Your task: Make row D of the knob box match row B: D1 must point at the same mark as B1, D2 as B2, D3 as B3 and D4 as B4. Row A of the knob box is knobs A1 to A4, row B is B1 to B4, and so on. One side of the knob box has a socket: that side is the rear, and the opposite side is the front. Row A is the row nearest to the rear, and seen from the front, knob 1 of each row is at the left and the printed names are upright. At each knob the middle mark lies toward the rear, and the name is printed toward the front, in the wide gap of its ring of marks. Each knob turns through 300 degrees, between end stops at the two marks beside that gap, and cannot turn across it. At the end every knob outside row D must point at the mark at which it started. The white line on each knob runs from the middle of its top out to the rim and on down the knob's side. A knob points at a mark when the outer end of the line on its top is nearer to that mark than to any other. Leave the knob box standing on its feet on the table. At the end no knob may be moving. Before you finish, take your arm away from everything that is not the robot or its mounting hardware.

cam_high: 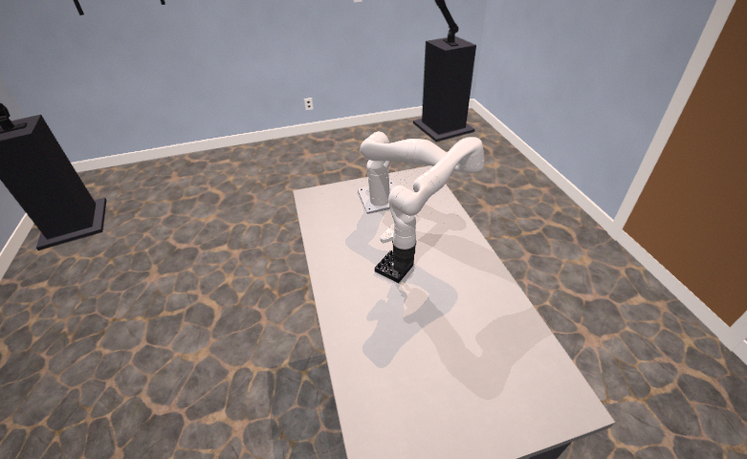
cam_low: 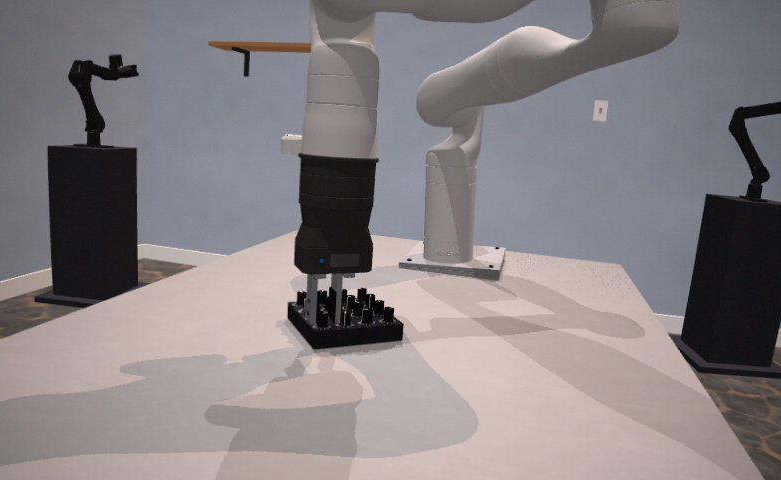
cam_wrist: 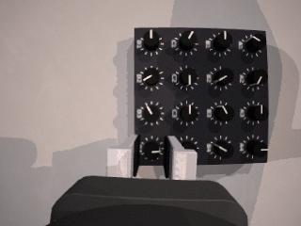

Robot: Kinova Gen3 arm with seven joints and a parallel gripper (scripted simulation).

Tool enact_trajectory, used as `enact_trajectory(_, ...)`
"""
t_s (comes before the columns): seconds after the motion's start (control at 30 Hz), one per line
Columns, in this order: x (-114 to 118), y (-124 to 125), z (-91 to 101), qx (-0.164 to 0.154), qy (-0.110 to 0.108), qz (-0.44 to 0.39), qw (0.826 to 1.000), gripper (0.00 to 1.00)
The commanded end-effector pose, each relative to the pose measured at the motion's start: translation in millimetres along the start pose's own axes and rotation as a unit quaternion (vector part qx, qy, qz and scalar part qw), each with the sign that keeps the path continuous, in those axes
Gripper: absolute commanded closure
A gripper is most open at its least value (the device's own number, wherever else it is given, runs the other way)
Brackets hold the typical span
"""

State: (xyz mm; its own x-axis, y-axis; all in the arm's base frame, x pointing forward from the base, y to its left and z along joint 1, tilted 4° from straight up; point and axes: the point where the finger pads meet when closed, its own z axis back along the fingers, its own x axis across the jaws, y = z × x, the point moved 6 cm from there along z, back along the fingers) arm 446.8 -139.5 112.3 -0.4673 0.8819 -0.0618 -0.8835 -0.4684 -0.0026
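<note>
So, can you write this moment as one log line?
gripper: open, fingers either side of corner knob | box: standing on table
</note>
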Motion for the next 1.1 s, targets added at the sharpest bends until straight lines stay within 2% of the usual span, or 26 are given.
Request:
enact_trajectory(0.0,-0.2,-0.3,0.8,-0.001,0.0,0.0,1.0,0.54)
enact_trajectory(0.17,-0.2,-0.3,0.8,-0.001,0.0,0.0,1.0,0.54)
enact_trajectory(0.2,-0.2,-0.3,0.8,-0.001,0.0,0.0,1.0,0.7)
enact_trajectory(1.07,-0.2,-0.3,0.8,-0.001,0.0,0.0,1.0,0.7)
